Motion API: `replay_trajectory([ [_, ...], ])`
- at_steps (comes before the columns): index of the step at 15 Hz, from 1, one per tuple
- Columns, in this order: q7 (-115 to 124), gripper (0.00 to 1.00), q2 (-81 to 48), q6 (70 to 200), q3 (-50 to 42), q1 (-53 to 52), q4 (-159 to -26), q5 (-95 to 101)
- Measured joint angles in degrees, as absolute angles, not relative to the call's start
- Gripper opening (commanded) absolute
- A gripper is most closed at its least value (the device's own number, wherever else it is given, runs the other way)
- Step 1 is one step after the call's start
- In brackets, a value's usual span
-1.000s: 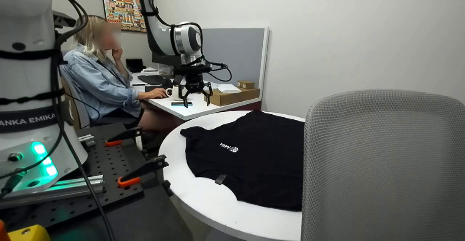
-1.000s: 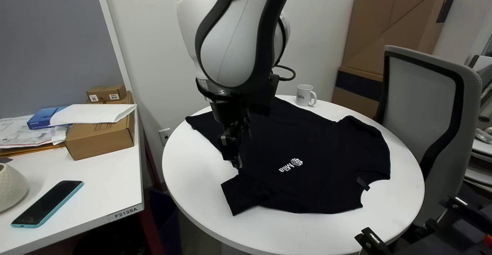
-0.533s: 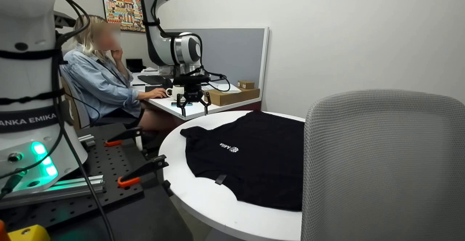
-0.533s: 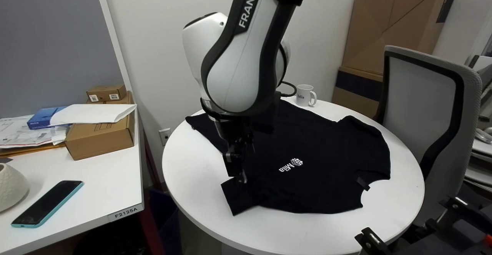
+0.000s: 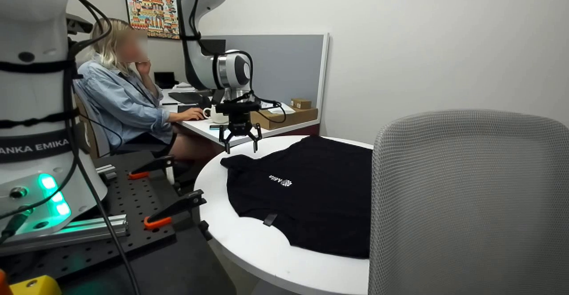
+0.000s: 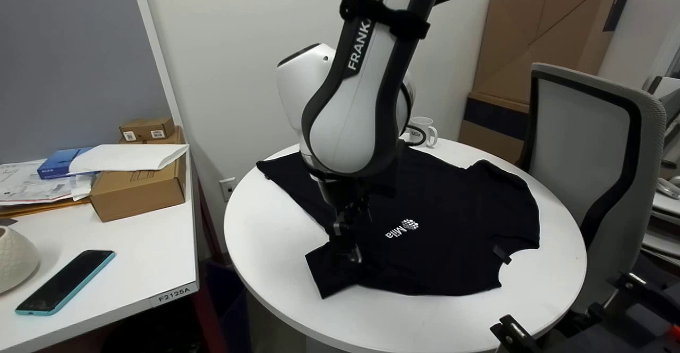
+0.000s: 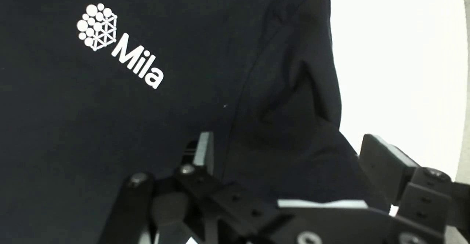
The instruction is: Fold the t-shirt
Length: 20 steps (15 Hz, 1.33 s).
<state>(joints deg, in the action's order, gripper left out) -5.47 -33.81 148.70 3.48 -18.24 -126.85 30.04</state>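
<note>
My claw (image 7: 294, 155) hangs spread, pinching nothing, above a sleeve (image 6: 328, 271) of the black shirt (image 5: 311, 193), which lies unfolded on a round white counter (image 6: 425, 318). Close too high and I could catch only air; press too low and I could jam against the hard counter. A shallow bite may let the shirt slip mid-fold, while an uneven pull could drag it all askew. The cotton-like cloth looks soft, matte and limp, rumpled into ridges along the sleeve and nearly flat around a crisp white print (image 7: 123, 47) pairing a cluster of dots and lines with the word "Mila."
</note>
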Motion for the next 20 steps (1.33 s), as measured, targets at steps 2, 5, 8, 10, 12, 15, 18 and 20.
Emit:
replay_trajectory([
  [2, -5.5, 1.00, -34.3, 148.7, 3.6, -18.6, -127.3, 30.0],
  [5, -5.4, 1.00, -34.9, 148.7, 3.4, -19.8, -128.3, 30.2],
  [8, -3.8, 1.00, -35.6, 148.7, 2.3, -21.6, -128.7, 32.5],
  [10, -2.3, 1.00, -36.4, 148.7, 1.3, -22.7, -128.4, 35.0],
  [12, -0.9, 1.00, -37.2, 148.9, 1.2, -22.8, -128.2, 35.4],
  [15, 0.4, 0.99, -38.6, 149.6, 1.1, -22.6, -127.9, 35.4],
  [18, 2.2, 0.69, -39.8, 150.8, 0.9, -22.5, -127.8, 35.4],
  [20, 3.3, 0.54, -40.5, 151.6, 0.5, -22.5, -127.8, 35.4],
])
